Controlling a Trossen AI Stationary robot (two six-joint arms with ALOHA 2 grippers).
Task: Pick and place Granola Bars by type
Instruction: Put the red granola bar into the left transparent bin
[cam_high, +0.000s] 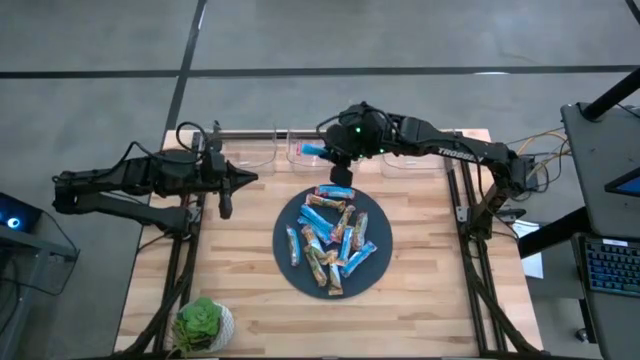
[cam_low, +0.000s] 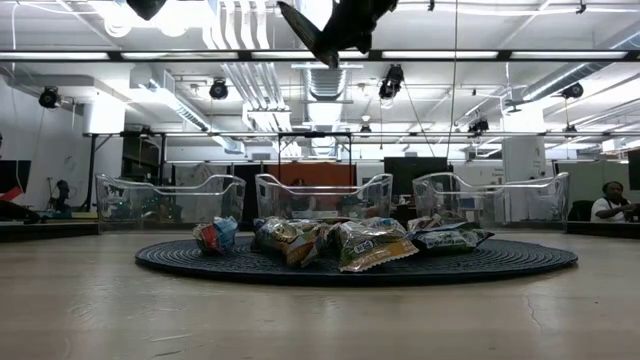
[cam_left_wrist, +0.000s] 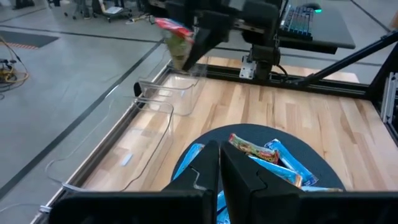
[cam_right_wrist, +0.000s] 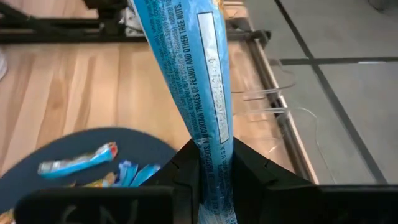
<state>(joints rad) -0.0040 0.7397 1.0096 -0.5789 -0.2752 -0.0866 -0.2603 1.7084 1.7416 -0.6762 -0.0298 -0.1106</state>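
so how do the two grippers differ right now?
The right gripper is shut on a blue bar above the middle clear bin; the left gripper is shut and holds nothing. The right reaches over the table's far edge; the left waits at the left side, short of the dark disc. Both are dark two-finger grippers.

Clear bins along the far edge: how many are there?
3, in a row along the table's far edge: left bin, middle bin below the right gripper's held bar, right bin partly hidden under that arm.
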